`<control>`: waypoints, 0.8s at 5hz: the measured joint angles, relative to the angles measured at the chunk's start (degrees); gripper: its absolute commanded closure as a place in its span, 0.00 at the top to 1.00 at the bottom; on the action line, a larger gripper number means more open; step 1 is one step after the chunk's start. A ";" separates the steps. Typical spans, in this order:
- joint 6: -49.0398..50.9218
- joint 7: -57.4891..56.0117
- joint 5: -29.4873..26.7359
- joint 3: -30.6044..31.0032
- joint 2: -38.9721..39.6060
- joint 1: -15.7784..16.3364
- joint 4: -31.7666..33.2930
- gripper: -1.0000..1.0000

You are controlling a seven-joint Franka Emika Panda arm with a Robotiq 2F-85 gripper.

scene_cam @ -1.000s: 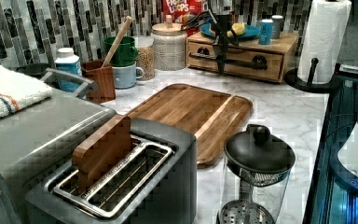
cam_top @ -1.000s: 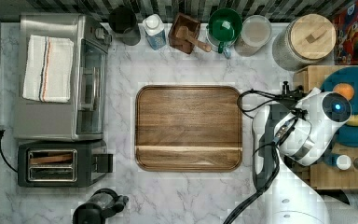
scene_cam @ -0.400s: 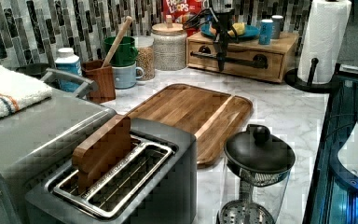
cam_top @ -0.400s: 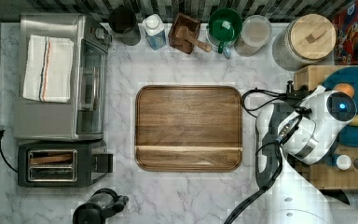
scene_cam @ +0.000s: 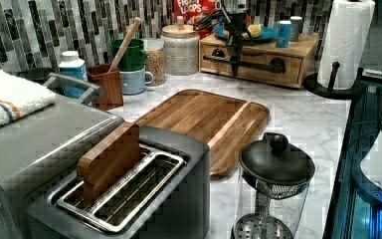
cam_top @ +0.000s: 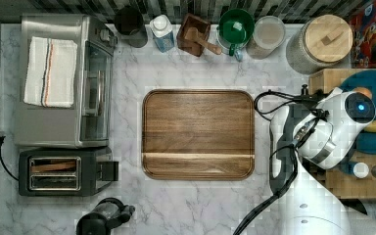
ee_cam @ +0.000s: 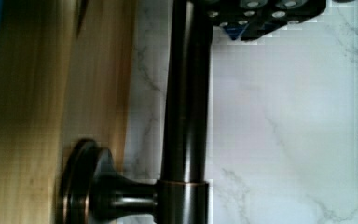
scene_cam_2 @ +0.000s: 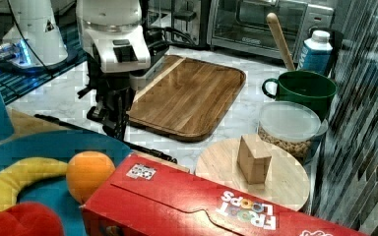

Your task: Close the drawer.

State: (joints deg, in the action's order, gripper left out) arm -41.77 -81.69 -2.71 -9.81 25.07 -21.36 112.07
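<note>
banana (scene_cam_2: 17, 179) on blue plate (scene_cam_2: 39, 147), pushed-in drawer (scene_cam: 251, 60)

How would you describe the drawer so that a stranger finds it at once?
Look at the far end of the marble counter in the left view, beside the paper towel roll. A low light-wood cabinet stands there under a blue plate. The drawer is its front panel, carrying a long dark bar handle.

Tray (cam_top: 198, 134) mid-counter; toaster (cam_top: 61, 171) at top view's left.
</note>
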 measured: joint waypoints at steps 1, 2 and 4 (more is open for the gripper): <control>0.00 0.00 0.27 -0.36 0.04 0.45 0.00 0.00; 0.06 0.00 0.37 -0.61 0.06 0.76 -0.06 0.00; 0.14 0.00 -0.09 -0.62 0.11 0.66 -0.17 0.00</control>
State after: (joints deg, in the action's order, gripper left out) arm -41.63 -81.69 -2.80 -10.43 25.18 -20.70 111.91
